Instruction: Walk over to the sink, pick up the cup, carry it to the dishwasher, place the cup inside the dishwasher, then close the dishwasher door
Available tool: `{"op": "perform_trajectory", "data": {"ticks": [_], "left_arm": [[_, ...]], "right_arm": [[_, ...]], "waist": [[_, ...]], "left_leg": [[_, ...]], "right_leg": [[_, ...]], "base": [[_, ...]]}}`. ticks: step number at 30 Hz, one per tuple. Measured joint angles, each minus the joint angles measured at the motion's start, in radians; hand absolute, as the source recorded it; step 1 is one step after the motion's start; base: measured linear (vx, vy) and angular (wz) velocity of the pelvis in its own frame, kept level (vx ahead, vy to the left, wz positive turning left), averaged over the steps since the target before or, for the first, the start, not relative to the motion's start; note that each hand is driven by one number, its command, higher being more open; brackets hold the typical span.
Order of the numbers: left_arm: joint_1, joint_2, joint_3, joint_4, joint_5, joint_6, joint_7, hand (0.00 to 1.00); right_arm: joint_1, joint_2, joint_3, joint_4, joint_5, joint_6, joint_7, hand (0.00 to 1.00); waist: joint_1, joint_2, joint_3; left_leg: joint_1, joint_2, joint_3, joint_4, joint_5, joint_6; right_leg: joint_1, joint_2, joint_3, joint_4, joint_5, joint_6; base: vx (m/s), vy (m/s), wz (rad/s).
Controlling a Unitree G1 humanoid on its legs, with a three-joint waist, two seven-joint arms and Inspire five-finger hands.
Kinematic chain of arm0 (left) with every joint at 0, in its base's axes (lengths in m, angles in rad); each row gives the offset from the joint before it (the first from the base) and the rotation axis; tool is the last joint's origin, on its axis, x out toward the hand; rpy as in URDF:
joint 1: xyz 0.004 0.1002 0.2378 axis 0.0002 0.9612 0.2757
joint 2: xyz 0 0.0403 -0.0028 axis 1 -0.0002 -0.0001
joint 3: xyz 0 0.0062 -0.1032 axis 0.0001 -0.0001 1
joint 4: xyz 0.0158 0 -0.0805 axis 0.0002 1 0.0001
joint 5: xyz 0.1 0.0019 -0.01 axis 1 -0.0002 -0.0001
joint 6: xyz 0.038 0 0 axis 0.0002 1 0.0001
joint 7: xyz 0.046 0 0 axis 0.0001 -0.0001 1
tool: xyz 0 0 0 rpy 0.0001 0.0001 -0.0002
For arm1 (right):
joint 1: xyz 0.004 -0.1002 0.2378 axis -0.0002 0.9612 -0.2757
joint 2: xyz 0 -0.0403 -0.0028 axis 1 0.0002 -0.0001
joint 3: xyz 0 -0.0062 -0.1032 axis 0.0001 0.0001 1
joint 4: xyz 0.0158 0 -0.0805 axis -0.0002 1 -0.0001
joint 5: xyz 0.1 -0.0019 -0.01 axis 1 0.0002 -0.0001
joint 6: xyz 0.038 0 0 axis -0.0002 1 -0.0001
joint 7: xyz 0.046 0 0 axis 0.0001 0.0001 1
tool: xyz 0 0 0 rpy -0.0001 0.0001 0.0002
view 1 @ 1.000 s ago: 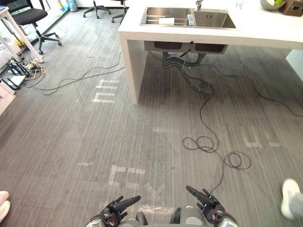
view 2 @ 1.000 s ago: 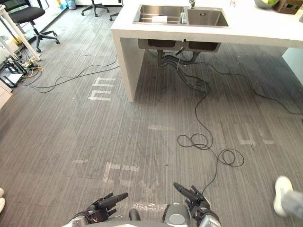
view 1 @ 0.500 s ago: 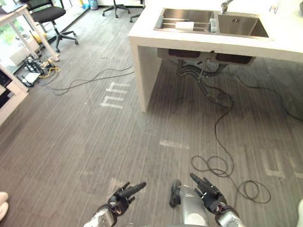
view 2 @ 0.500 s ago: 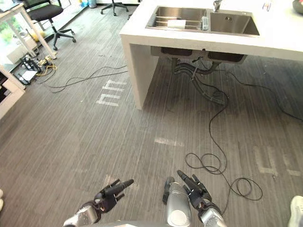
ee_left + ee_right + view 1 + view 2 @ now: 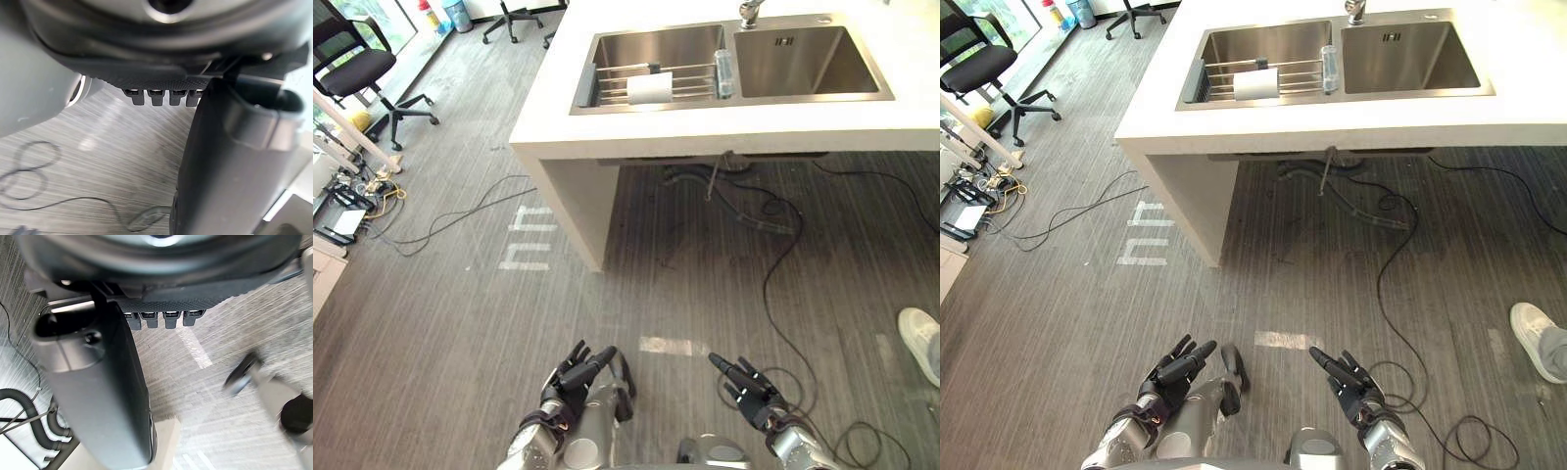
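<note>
Cup point(image 5: 649, 87): white, looks to be lying on its side on the wire rack point(image 5: 607, 80) in the sink point(image 5: 656, 41), left basin. Well ahead of both sets of fingers, a bit left of the midline between them, no contact. A clear upright item point(image 5: 724, 72) sits at the divider just right of the cup; can't tell what it is. Faucet point(image 5: 747, 12) is behind the divider.

Sink is set into the white surface point(image 5: 724, 125), whose front edge is well forward of the fingertips. Grey drain hoses point(image 5: 744, 201) hang under it.

Left hand point(image 5: 576, 375): low, over the floor, fingers point(image 5: 603, 356) loosely extended and pointing forward-right, holding nothing. Right hand point(image 5: 749, 385): same height, fingers point(image 5: 724, 365) straight, spread a little, pointing forward-left, empty. Both wrist views agree: floor point(image 5: 112, 147) past the fingers.

White tape strip point(image 5: 671, 346) on the floor sits between the two hands' fingertips. More tape marks point(image 5: 529, 250) are forward-left of the left fingers. A person's white shoe point(image 5: 922, 338) is out right of the right fingers. Office chair point(image 5: 357, 73) far forward-left.
</note>
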Motion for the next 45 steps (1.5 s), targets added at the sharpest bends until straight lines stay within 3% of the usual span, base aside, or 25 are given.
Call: {"op": "perform_trajectory", "data": {"ticks": [2, 3, 7, 8, 9, 10, 11, 12, 13, 15, 16, 17, 19, 21, 23, 26, 28, 30, 31, 33, 36, 38, 39, 41, 45], "left_arm": [[0.015, -0.010, 0.000, -0.001, 0.002, -0.002, 0.003, 1.00], [0.006, -0.015, 0.000, 0.000, 0.004, -0.005, 0.016, 1.00], [-0.028, -0.027, 0.002, -0.022, 0.023, -0.030, 0.065, 1.00], [-0.021, -0.031, 0.003, -0.038, 0.025, -0.032, 0.088, 1.00], [-0.021, -0.033, 0.003, -0.038, 0.033, -0.032, 0.098, 1.00], [-0.022, -0.034, 0.003, -0.040, 0.054, -0.035, 0.118, 1.00], [-0.020, -0.033, 0.003, -0.041, 0.070, -0.047, 0.138, 1.00], [-0.018, -0.032, 0.004, -0.042, 0.080, -0.054, 0.152, 1.00], [-0.008, -0.030, 0.015, -0.058, 0.082, -0.067, 0.185, 1.00], [0.005, -0.030, 0.028, -0.089, 0.079, -0.094, 0.236, 1.00], [0.013, -0.030, 0.038, -0.120, 0.070, -0.116, 0.272, 1.00], [0.010, -0.031, 0.042, -0.153, 0.060, -0.157, 0.314, 1.00], [0.000, -0.033, 0.047, -0.200, 0.061, -0.249, 0.388, 1.00], [-0.006, -0.036, 0.092, -0.241, 0.062, -0.370, 0.487, 1.00], [-0.006, -0.036, 0.191, -0.308, 0.063, -0.504, 0.616, 1.00], [-0.006, -0.079, 0.417, -0.461, 0.203, -0.722, 0.953, 1.00], [-0.003, -0.081, 0.517, -0.568, 0.428, -0.773, 1.243, 1.00], [-0.003, -0.083, 0.602, -0.664, 0.552, -0.796, 1.389, 1.00], [-0.003, -0.083, 0.620, -0.696, 0.567, -0.800, 1.402, 1.00], [-0.004, -0.081, 0.640, -0.801, 0.570, -0.814, 1.378, 1.00], [-0.008, -0.057, 0.587, -0.970, 0.465, -0.811, 1.100, 1.00], [-0.023, -0.003, 0.466, -1.033, 0.335, -0.762, 0.828, 1.00], [-0.032, 0.011, 0.428, -1.044, 0.294, -0.742, 0.759, 1.00], [-0.078, 0.075, 0.279, -1.058, 0.206, -0.635, 0.556, 1.00], [-0.149, 0.152, 0.077, -1.020, 0.162, -0.453, 0.323, 1.00]], "right_arm": [[0.032, -0.009, 0.000, -0.004, 0.006, 0.000, 0.000, 1.00], [0.041, -0.010, 0.000, -0.004, 0.006, -0.001, -0.002, 1.00], [0.035, 0.003, 0.001, 0.013, -0.007, -0.001, -0.001, 1.00], [0.025, 0.004, -0.003, 0.040, -0.017, -0.001, -0.003, 1.00], [0.024, 0.005, -0.005, 0.050, -0.022, -0.001, -0.003, 1.00], [0.019, 0.010, -0.018, 0.066, -0.042, 0.000, -0.004, 1.00], [0.014, 0.016, -0.023, 0.077, -0.048, 0.000, -0.005, 1.00], [0.012, 0.020, -0.022, 0.080, -0.057, 0.000, -0.005, 1.00], [0.002, 0.032, -0.020, 0.085, -0.080, -0.001, -0.004, 1.00], [-0.003, 0.033, -0.025, 0.072, -0.088, -0.026, -0.006, 1.00], [-0.008, 0.030, -0.028, 0.069, -0.082, -0.039, -0.008, 1.00], [-0.011, 0.029, -0.038, 0.064, -0.074, -0.045, -0.009, 1.00], [-0.015, 0.024, -0.041, 0.065, -0.074, -0.054, -0.018, 1.00], [-0.025, 0.021, -0.045, 0.086, -0.074, -0.053, -0.033, 1.00], [-0.027, 0.032, -0.044, 0.122, -0.064, -0.048, -0.041, 1.00], [0.004, 0.027, -0.093, 0.159, -0.033, -0.016, -0.040, 1.00], [0.053, 0.030, -0.120, 0.168, -0.037, 0.008, -0.039, 1.00], [0.083, 0.035, -0.138, 0.177, -0.037, 0.024, -0.039, 1.00], [0.089, 0.039, -0.143, 0.177, -0.037, 0.027, -0.038, 1.00], [0.097, 0.050, -0.157, 0.175, -0.036, 0.028, -0.036, 1.00], [0.103, 0.066, -0.158, 0.155, -0.036, 0.033, -0.028, 1.00], [0.115, 0.075, -0.189, 0.150, -0.036, 0.037, -0.017, 1.00], [0.120, 0.076, -0.197, 0.149, -0.036, 0.037, -0.014, 1.00], [0.130, 0.076, -0.199, 0.148, -0.038, 0.040, -0.009, 1.00], [0.129, 0.079, -0.200, 0.148, -0.048, 0.049, 0.002, 1.00]], "waist": [[0.001, 0.021, -0.015], [0.006, 0.015, -0.015], [0.026, -0.017, -0.011], [0.030, -0.026, -0.025], [0.030, -0.035, -0.038], [0.030, -0.045, -0.057], [0.029, -0.057, -0.065], [0.029, -0.060, -0.069], [0.030, -0.066, -0.074], [0.024, -0.066, -0.076], [0.017, -0.066, -0.076], [0.012, -0.068, -0.077], [0.001, -0.070, -0.077], [0.001, -0.072, -0.077], [0.005, -0.104, -0.083], [0.017, -0.070, -0.093], [0.039, -0.069, -0.094], [0.061, -0.068, -0.094], [0.065, -0.068, -0.095], [0.069, -0.066, -0.100], [0.070, -0.063, -0.113], [0.068, -0.055, -0.132], [0.067, -0.052, -0.135], [0.056, -0.045, -0.147], [0.016, -0.036, -0.152]], "left_leg": [[0.016, 0.010, 0.028, -0.008, 0.009, 0.018], [0.002, -0.008, 0.023, 0.025, 0.128, 0.125], [-0.057, -0.049, 0.018, 0.188, 0.135, 0.147], [-0.057, -0.068, 0.020, 0.221, 0.094, 0.205], [-0.055, -0.085, 0.020, 0.222, 0.077, 0.216], [-0.031, -0.119, 0.021, 0.199, 0.055, 0.221], [0.016, -0.148, 0.020, 0.155, 0.043, 0.221], [0.042, -0.157, 0.017, 0.132, 0.037, 0.219], [0.092, -0.164, 0.014, 0.097, 0.031, 0.219], [0.183, -0.175, 0.005, 0.042, 0.026, 0.215], [0.232, -0.180, -0.013, 0.008, 0.026, 0.211], [0.260, -0.180, -0.042, -0.008, 0.023, 0.205], [0.291, -0.178, -0.092, -0.023, 0.021, 0.197], [0.323, -0.165, -0.131, -0.025, 0.012, 0.173], [0.339, -0.172, -0.158, -0.003, -0.020, 0.134], [0.333, -0.117, -0.208, 0.007, -0.050, 0.081], [0.346, -0.106, -0.228, -0.010, -0.036, 0.070], [0.354, -0.100, -0.234, -0.012, -0.038, 0.063], [0.357, -0.098, -0.233, -0.013, -0.038, 0.061], [0.365, -0.095, -0.232, -0.019, -0.040, 0.057], [0.364, -0.087, -0.220, -0.029, -0.040, 0.056], [0.363, -0.086, -0.202, -0.034, -0.039, 0.056], [0.362, -0.086, -0.199, -0.036, -0.039, 0.056], [0.361, -0.087, -0.174, -0.050, -0.034, 0.058], [0.361, -0.085, -0.145, -0.063, -0.027, 0.058]], "right_leg": [[0.041, 0.008, -0.002, 0.001, -0.032, 0.028], [0.062, -0.016, 0.000, 0.001, -0.056, 0.033], [0.062, -0.091, 0.007, 0.050, -0.039, 0.057], [0.042, -0.119, 0.015, 0.124, -0.025, 0.083], [0.016, -0.140, 0.018, 0.182, -0.012, 0.107], [-0.052, -0.186, 0.037, 0.337, 0.041, 0.192], [-0.128, -0.224, 0.068, 0.502, 0.159, 0.251], [-0.173, -0.234, 0.089, 0.591, 0.210, 0.261], [-0.276, -0.246, 0.115, 0.786, 0.224, 0.260], [-0.396, -0.269, 0.085, 0.974, 0.187, 0.241], [-0.457, -0.285, 0.040, 1.004, 0.135, 0.199], [-0.507, -0.300, -0.004, 0.975, 0.083, 0.147], [-0.549, -0.325, -0.071, 0.839, 0.044, 0.109], [-0.544, -0.329, -0.111, 0.640, 0.045, 0.101], [-0.521, -0.338, -0.136, 0.409, 0.215, 0.046], [-0.449, -0.273, -0.183, 0.324, 0.173, 0.040], [-0.392, -0.240, -0.217, 0.241, 0.145, 0.021], [-0.346, -0.214, -0.228, 0.165, 0.134, 0.018], [-0.335, -0.208, -0.229, 0.145, 0.134, 0.018], [-0.312, -0.191, -0.229, 0.098, 0.140, 0.024], [-0.307, -0.168, -0.219, 0.050, 0.167, 0.023], [-0.312, -0.160, -0.201, 0.028, 0.184, 0.025], [-0.313, -0.158, -0.197, 0.024, 0.187, 0.025], [-0.328, -0.149, -0.174, 0.008, 0.204, 0.026], [-0.332, -0.135, -0.145, -0.036, 0.239, 0.023]], "base": [[0.60, 0.264, -0.02], [0.49, 0.212, -0.05], [0.55, 0.278, 0.11], [0.50, 0.247, 0.14], [0.41, 0.193, 0.22], [0.60, 0.268, 0.25], [0.49, 0.206, 0.18], [0.55, 0.214, 0.01], [0.32, 0.111, -0.09], [0.38, 0.109, 0.01], [0.43, 0.070, 0.38], [0.34, 0.017, 0.55], [0.27, -0.077, 0.79], [0.26, -0.185, 0.65], [0.20, -0.238, 0.31], [0.17, -0.242, 0.31], [0.17, -0.173, 0.32], [0.15, -0.114, 0.09], [0.13, -0.074, 0.01], [0.05, -0.022, -0.04], [0.00, 0.006, -0.14], [-0.03, 0.021, -0.22], [-0.04, 0.026, -0.22], [-0.05, 0.025, -0.29], [-0.01, 0.024, -0.29]]}}
